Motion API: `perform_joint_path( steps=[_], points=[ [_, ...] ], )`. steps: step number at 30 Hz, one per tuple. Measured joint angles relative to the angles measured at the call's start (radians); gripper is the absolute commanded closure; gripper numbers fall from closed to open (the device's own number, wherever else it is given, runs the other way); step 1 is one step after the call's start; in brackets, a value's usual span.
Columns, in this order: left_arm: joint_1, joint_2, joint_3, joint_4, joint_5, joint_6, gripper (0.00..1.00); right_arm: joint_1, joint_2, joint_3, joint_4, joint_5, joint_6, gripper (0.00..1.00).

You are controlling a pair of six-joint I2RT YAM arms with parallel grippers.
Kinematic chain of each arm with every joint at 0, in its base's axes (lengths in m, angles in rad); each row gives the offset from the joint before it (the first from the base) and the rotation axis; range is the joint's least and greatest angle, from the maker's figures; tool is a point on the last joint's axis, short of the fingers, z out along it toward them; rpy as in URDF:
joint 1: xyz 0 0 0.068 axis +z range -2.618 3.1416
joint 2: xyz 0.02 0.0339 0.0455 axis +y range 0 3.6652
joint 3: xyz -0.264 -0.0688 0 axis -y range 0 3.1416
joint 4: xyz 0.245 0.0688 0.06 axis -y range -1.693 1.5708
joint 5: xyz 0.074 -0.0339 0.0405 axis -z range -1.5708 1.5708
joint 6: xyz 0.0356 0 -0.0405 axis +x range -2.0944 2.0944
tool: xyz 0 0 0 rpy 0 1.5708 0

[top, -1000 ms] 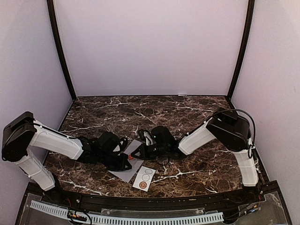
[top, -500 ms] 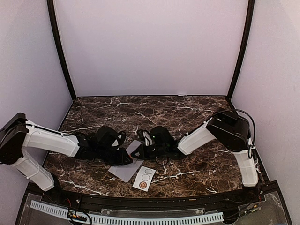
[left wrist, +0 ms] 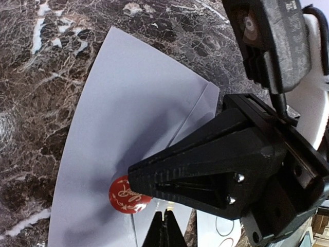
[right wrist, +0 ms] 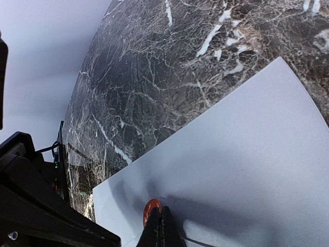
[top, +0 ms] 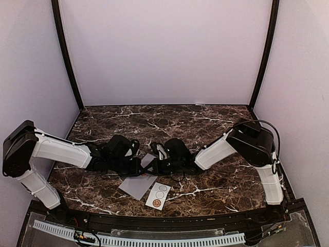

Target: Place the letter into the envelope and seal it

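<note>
The grey-lavender envelope lies flat on the marble near the front, flap folded down. A round red seal sits on it at the flap's tip. My right gripper is shut, its tip pressing down on the seal's edge. My left gripper is shut with nothing in it, just in front of the seal and tip to tip with the right one. The letter is not in view.
A small white sticker strip with round outlines lies just right of the envelope's near corner. Both arms reach low over the dark marble table towards its middle. Lavender walls close in three sides.
My left gripper has drawn slightly away from the near edge and closer to the right gripper's tip. The red seal, visible from above a second ago, now hides under the fingers. The right arm stays put.
</note>
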State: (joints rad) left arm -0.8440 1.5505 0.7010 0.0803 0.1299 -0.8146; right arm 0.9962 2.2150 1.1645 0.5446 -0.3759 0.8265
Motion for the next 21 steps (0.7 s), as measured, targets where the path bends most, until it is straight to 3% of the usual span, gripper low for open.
perform_joint_path(
  steps=[21],
  points=[
    [0.000, 0.093, 0.005, 0.041, -0.023, 0.002, 1.00, 0.002, 0.000, 0.003, -0.007, 0.003, -0.003, 1.00]
  ],
)
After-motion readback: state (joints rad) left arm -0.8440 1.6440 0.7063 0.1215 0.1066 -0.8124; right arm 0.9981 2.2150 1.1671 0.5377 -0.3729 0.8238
